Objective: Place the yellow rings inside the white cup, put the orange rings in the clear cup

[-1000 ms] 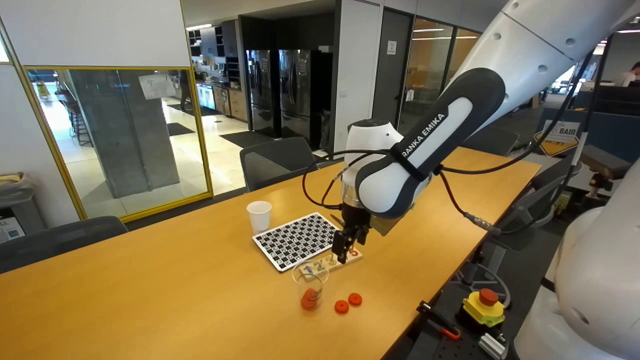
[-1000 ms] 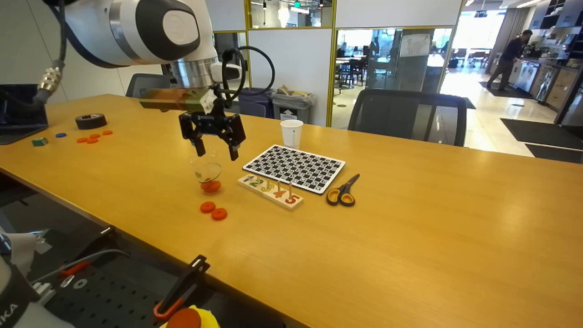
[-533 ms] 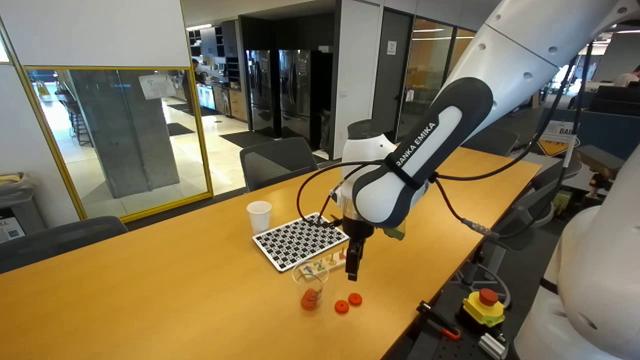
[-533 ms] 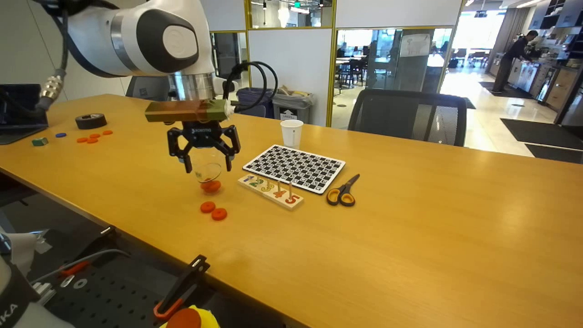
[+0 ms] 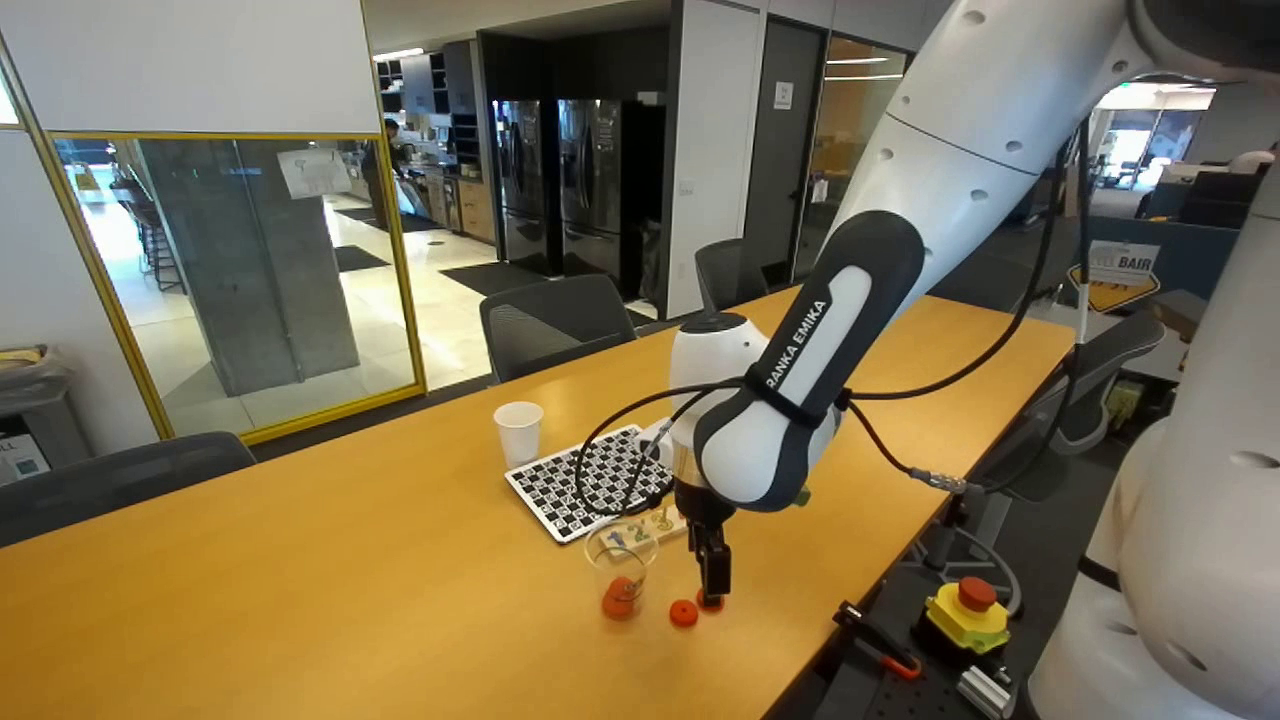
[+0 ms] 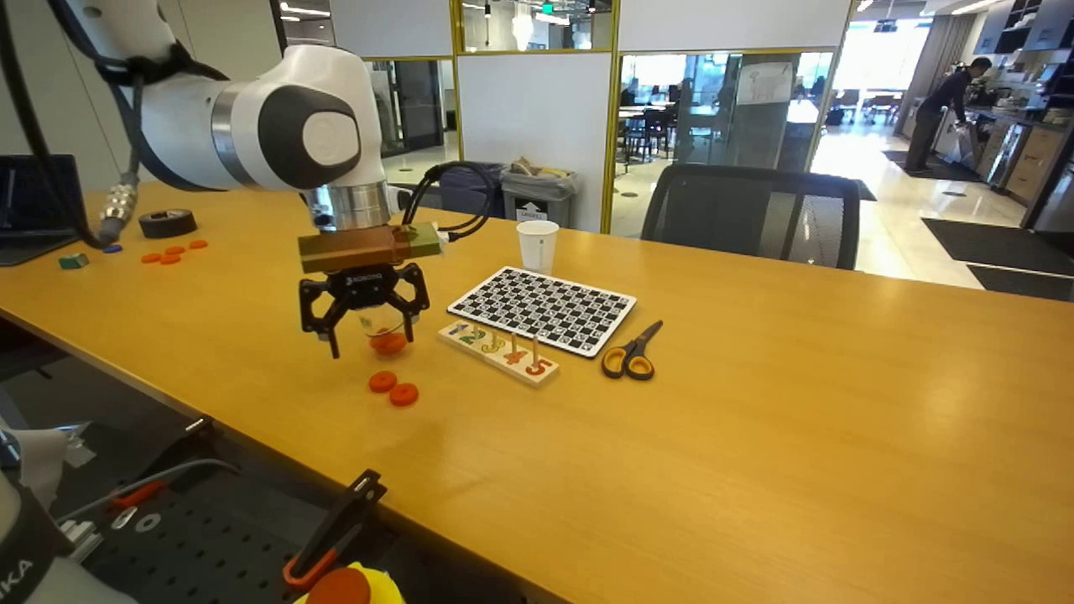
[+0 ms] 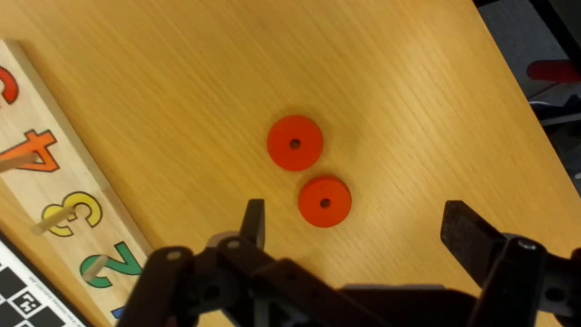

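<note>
Way left of the claw (image 5: 713,592) in an exterior view: the white cup (image 5: 519,436). Closer, the clear cup (image 5: 622,566), orange rings (image 5: 618,600) inside too smudgy to count. Then one loose ring (image 5: 683,613), a second ring (image 5: 712,609) partly blocked by the claw's wide-apart fingers (image 5: 716,572).

On the table (image 6: 797,419), seen from my remote seat in an exterior view, the near cup (image 6: 381,323) stands left of the peg board (image 6: 497,352), with rings (image 6: 388,344) inside it. Two loose rings (image 6: 404,394) lie side by side before that cup. Just behind the peg board I see the checkerboard (image 6: 542,310); the far cup (image 6: 537,246) stands behind its far edge, and scissors (image 6: 634,345) lie to its right, on the near side. At the far left, a tape roll (image 6: 167,225) lies right of a laptop (image 6: 29,210).
</note>
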`<state>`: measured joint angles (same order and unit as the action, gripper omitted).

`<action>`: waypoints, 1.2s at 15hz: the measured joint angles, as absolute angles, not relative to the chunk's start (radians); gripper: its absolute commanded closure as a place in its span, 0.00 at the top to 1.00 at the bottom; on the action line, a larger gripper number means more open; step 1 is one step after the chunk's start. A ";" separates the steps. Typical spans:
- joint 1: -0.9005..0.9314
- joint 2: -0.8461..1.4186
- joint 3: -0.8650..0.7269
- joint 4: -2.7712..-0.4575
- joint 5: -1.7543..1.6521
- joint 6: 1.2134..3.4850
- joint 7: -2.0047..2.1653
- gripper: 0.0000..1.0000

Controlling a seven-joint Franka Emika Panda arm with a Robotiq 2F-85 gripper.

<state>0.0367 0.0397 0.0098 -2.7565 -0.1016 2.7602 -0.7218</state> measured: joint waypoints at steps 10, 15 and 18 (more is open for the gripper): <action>-0.028 0.218 0.115 -2.756 -0.034 2.975 -0.867 1.00; -0.069 0.265 0.137 -2.756 -0.064 3.023 -0.865 1.00; -0.087 0.277 0.137 -2.756 -0.094 3.033 -0.864 1.00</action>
